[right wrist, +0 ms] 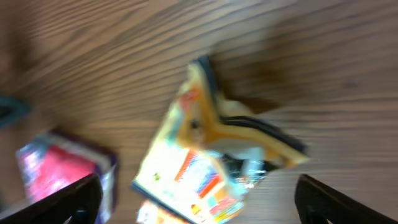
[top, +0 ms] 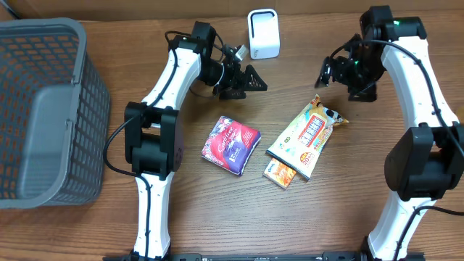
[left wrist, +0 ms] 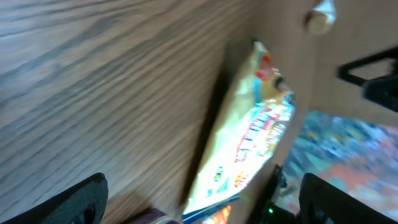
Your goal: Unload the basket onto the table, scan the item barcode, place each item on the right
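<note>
yellow snack packet (top: 308, 138): flat on the table, 3 o'clock of centre in the overhead view, long axis running 1 to 7 o'clock, nothing gripping it; blurred in both wrist views
table (top: 348, 217): wood grain
basket (top: 43, 123): grey mesh, at the 9 o'clock edge, well apart from the items
right gripper (top: 324, 75): above the table at 12 o'clock of the packet, fingers (right wrist: 62, 202) spread apart, nothing between them
left gripper (top: 250, 81): near the scanner at its 6 o'clock, fingers (left wrist: 81, 199) spread wide, holding nothing
purple pouch (top: 230, 145): table centre, 9 o'clock of the packet, apart from it
scanner (top: 263, 32): white, upright, 12 o'clock edge
small orange packet (top: 280, 174): touching the yellow packet's 7 o'clock end
</note>
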### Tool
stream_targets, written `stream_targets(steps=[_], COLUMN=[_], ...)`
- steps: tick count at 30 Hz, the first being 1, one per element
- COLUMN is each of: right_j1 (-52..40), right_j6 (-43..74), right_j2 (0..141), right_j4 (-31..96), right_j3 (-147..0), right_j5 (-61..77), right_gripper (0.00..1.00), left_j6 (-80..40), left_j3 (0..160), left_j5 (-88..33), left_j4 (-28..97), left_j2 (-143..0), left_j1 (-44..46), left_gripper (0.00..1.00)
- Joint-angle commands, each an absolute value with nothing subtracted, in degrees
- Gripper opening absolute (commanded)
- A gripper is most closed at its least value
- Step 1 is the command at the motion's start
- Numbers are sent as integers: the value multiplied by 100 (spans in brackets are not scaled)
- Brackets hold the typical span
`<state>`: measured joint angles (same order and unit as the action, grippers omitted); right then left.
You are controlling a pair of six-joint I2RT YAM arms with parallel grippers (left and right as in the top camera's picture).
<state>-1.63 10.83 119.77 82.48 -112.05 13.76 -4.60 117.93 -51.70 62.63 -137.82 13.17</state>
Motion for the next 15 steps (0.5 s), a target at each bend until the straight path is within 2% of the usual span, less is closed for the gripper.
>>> stream_targets(steps=[1, 10, 15], right_j1=[-257, -250, -248], right_j6=[1227, 1168, 169], right_j2=[11939, 11942, 11942], right_j4=[8232, 7719, 7419], right_j3=[-11133, -10433, -10068], right_j5=[-5, 187, 917], right_gripper=[100, 100, 100], left_j6=[-950, -943, -921], left_j3=[11902, 11902, 11902], left_j5=[-4556, -4283, -4259], left_j4=[6351, 6497, 6565], left_j2=[-13865, -13865, -13865], left_j1=[1492, 1772, 1870], left_gripper=[90, 95, 97])
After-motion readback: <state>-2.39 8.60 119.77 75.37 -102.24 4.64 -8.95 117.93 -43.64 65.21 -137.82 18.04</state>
